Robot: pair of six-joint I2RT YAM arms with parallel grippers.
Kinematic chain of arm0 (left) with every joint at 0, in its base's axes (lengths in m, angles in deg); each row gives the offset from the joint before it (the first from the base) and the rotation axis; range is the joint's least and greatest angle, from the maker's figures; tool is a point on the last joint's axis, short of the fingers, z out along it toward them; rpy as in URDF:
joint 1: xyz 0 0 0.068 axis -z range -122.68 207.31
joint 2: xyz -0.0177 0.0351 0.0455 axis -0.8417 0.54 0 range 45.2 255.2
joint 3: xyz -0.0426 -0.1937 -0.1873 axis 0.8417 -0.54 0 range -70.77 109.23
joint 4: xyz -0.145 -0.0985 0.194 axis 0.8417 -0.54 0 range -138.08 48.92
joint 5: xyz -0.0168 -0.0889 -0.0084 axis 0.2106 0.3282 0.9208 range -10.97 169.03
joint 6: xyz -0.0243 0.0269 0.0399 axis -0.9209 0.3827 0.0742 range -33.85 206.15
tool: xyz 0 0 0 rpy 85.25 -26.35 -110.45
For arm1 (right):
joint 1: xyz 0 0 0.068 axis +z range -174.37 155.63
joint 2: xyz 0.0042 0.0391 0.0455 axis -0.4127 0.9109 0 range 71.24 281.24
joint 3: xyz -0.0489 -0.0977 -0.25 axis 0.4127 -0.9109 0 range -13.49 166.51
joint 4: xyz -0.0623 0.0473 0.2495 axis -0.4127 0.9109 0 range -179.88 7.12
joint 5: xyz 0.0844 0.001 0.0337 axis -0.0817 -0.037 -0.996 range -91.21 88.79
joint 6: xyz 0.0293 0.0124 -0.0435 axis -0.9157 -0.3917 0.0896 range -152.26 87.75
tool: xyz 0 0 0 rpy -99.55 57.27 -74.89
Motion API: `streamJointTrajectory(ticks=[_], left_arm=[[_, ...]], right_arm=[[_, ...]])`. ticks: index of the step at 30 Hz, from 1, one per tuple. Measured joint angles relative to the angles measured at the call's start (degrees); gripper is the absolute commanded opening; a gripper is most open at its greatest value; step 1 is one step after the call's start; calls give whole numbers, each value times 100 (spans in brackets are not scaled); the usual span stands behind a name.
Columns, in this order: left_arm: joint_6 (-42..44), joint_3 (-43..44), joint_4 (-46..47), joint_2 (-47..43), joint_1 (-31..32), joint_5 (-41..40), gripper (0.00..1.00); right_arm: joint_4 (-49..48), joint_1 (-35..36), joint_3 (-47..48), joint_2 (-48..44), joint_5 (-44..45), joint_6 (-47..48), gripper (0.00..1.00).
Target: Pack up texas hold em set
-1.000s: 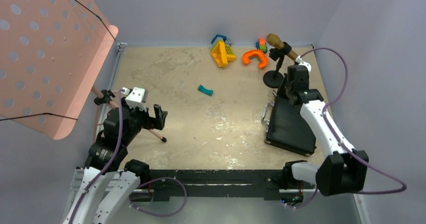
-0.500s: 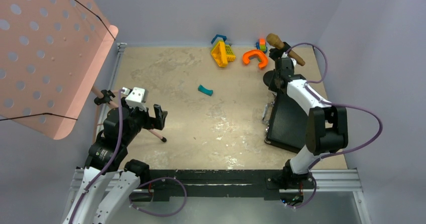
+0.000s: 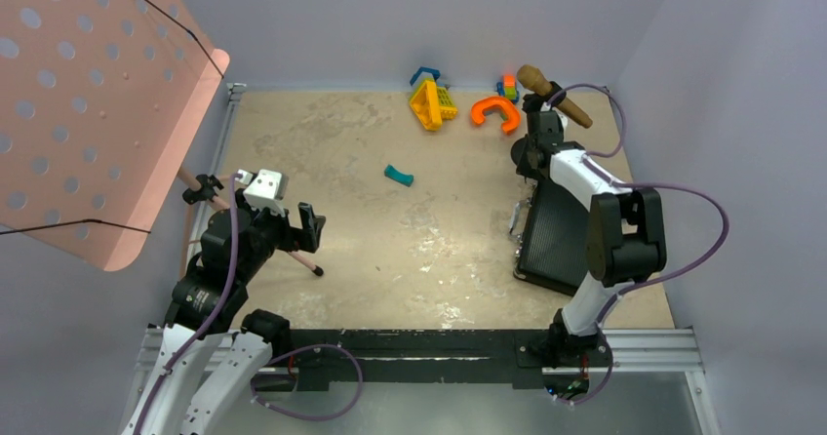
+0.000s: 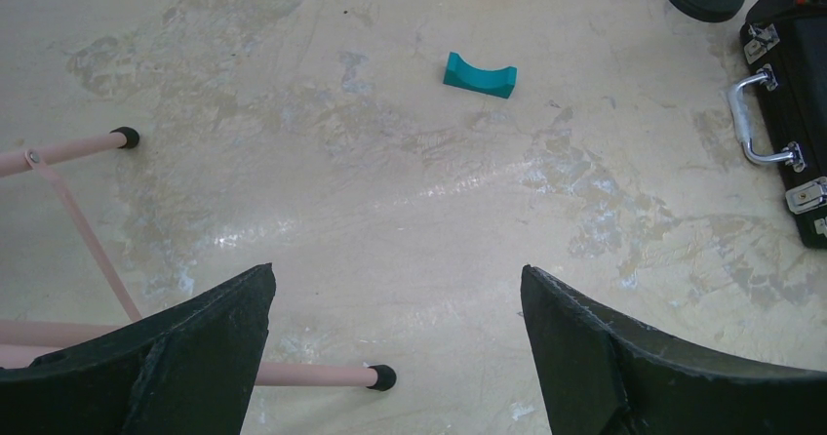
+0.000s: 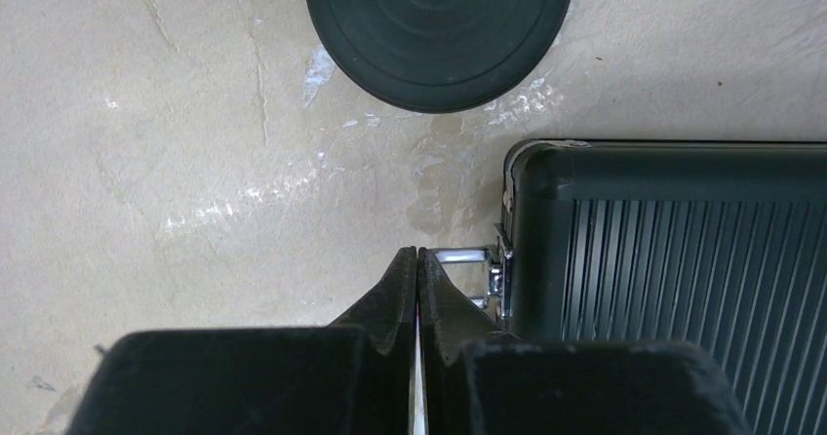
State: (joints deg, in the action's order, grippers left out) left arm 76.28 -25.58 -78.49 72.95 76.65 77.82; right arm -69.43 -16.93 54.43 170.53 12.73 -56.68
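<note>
One black ribbed hinged case lies flat and closed on the right side of the beige desk, in front of the right arm; its one silver handle faces the desk's middle, with two silver latches flanking it in the left wrist view. The right hand has its fingers pressed together, holding nothing, the tips just beside the far latch at the case's corner; contact with that latch cannot be confirmed. One round black stand base sits just beyond the case; the stand carries one brown foam-headed microphone. One teal curved piece lies alone near the desk's middle. At the far edge: one orange U-shaped toy, one yellow triangular toy. The left hand hangs over the desk's left side, fingers wide apart, empty; two pink black-tipped stand legs lie beneath it.
</note>
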Motion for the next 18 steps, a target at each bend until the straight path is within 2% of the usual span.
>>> streamJointTrajectory(ticks=[8,18], left_arm=[[0,0,0,0,0,24,99],[0,0,0,2,0,44,99]], right_arm=[[-181,-17,85,391,37,-4,0],[-155,-26,151,448,46,-11,0]])
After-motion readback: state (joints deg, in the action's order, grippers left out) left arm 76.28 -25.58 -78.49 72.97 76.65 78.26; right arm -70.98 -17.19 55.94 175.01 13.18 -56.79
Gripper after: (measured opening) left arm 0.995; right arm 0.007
